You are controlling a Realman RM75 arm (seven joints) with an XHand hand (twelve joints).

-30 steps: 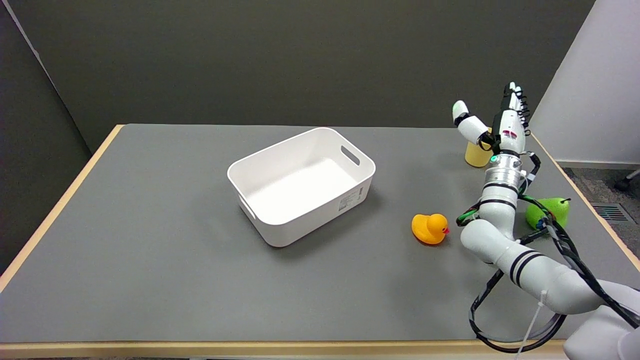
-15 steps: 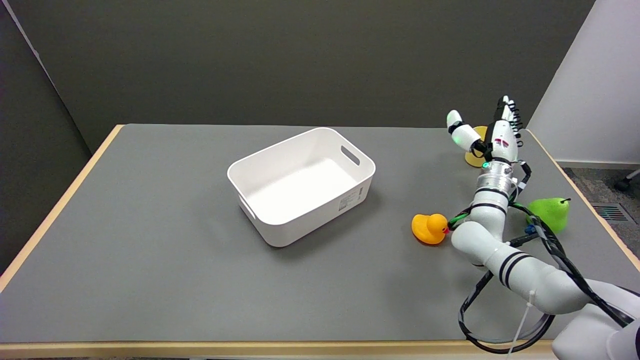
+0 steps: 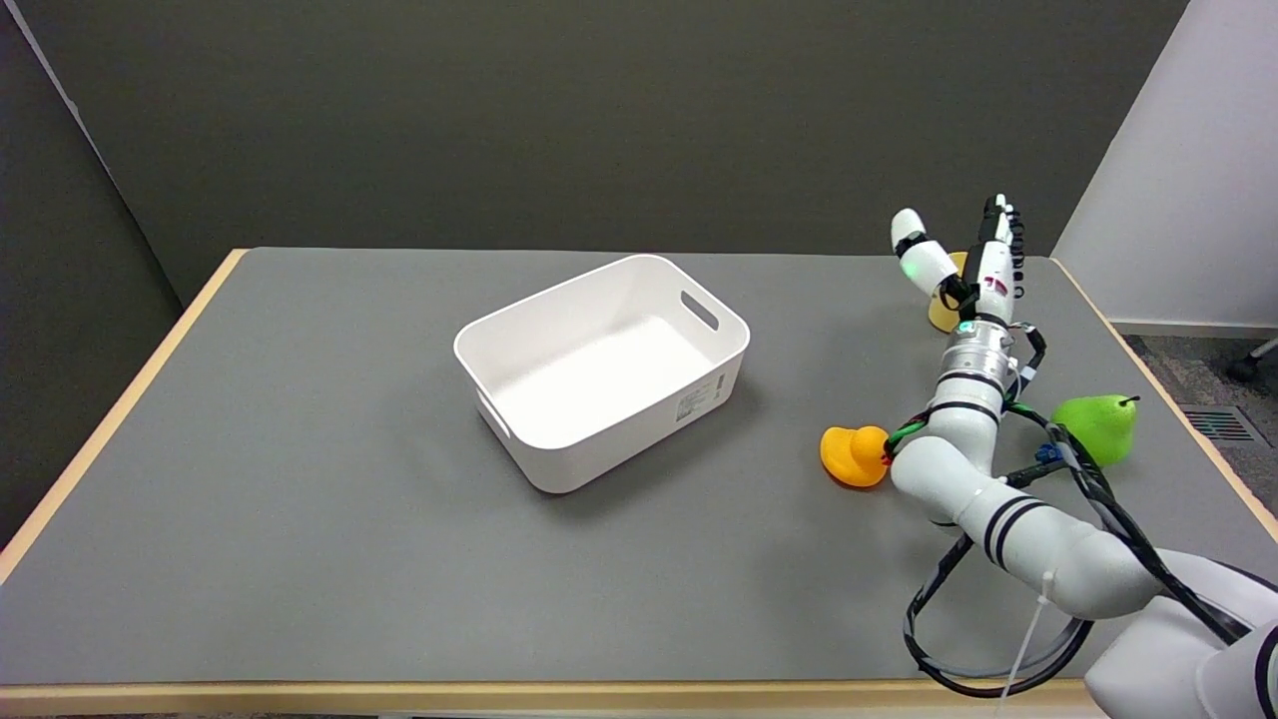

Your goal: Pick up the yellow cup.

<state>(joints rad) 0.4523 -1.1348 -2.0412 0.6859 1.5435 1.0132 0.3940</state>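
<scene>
Yellow cup sits on the grey counter at approx 2 o'clock, near the far right corner, mostly hidden behind the right hand. Only a sliver of its left side and base shows. Right arm reaches up from 5 o'clock, w/ the hand right at the cup. Fingers are straight and pointing up, thumb splayed out toward 10 o'clock, so the hand is spread, holding nothing; can't tell whether it touches the cup.

White bin sits mid-counter, approx 12 o'clock from centre, handle slot in its far wall. Orange rubber duck is at 3 o'clock, just beside the forearm, partly covered by it. Green pear lies right of the arm, near the right edge, approx 3 o'clock, well apart from the cup.
</scene>
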